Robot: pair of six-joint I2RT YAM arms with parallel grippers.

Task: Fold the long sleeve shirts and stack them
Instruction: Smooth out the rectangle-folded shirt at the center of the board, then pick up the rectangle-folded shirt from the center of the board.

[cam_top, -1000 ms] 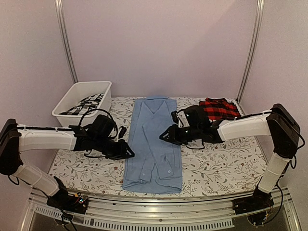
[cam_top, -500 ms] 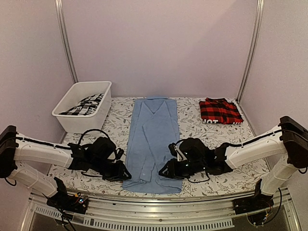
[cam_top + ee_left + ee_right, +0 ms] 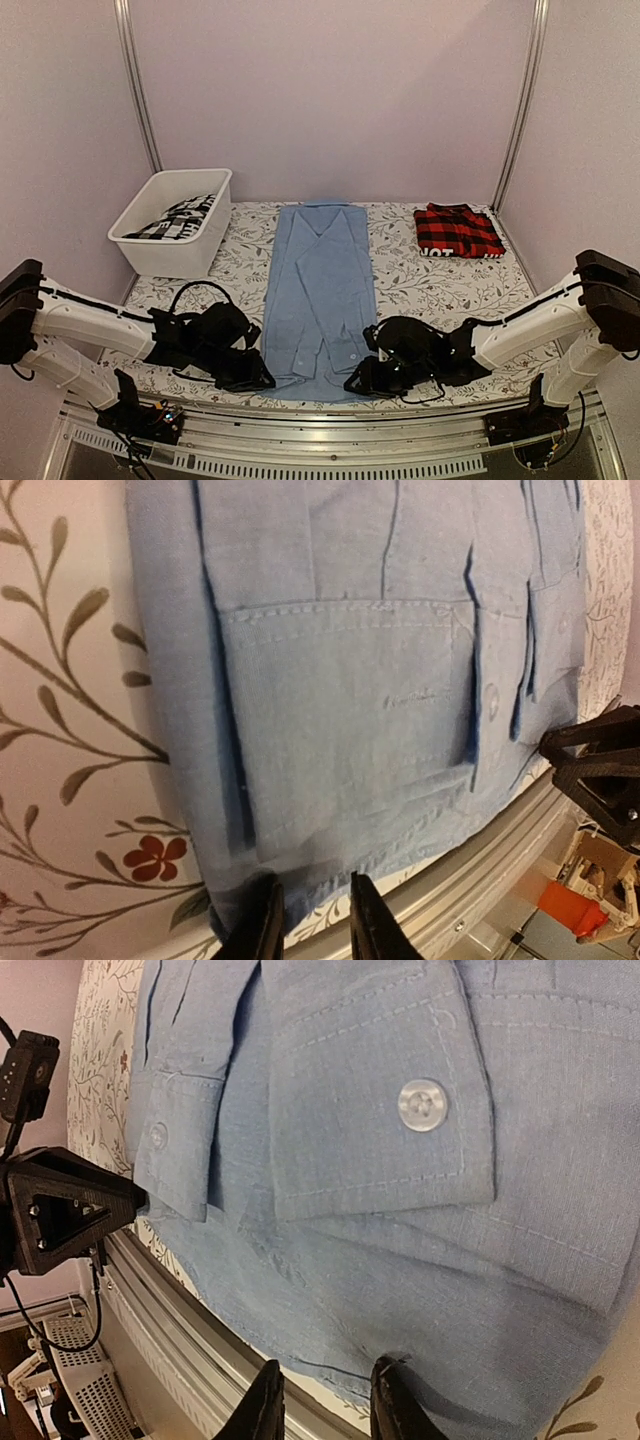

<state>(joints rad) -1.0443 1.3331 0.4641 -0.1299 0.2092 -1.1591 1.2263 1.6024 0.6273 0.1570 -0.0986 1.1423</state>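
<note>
Top external: blue shirt [image 3: 320, 295] flat and lengthwise at mid tabletop [image 3: 440, 300], collar far, hem at near edge. Plaid shirt [image 3: 457, 230] folded at far right. White bin [image 3: 150, 255] holding patterned cloth [image 3: 180, 215] at far left. Left end effector [image 3: 262, 381] low at near-left hem corner; right end effector [image 3: 352, 387] low at near-right hem. Wrist views: both finger pairs narrowly parted, hem edge right at the tips, no clamp on cloth visible. Buttoned cuff [image 3: 380, 1100] folded onto shirt front.
</note>
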